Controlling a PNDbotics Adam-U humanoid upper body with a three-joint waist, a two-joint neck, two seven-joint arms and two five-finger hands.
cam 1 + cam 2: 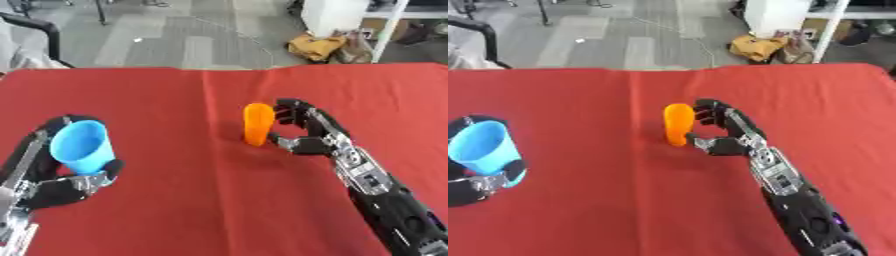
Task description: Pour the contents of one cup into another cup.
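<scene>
My left hand [68, 189] is at the lower left, shut on a light blue cup [83, 147]. The cup is lifted off the red tablecloth [192, 200] and leans a little, its mouth facing up towards me. An orange cup [258, 123] stands upright on the cloth near the middle. My right hand [306, 131] sits just right of it, fingers [286, 112] by its upper side and thumb low near its base. The hand is spread and not closed round the cup. I cannot see what is inside the orange cup.
The red cloth covers the whole table up to its far edge [224, 68]. Beyond it lie grey floor, a black chair arm [39, 27] at far left, and a yellow-brown bag [317, 46] by a white post at far right.
</scene>
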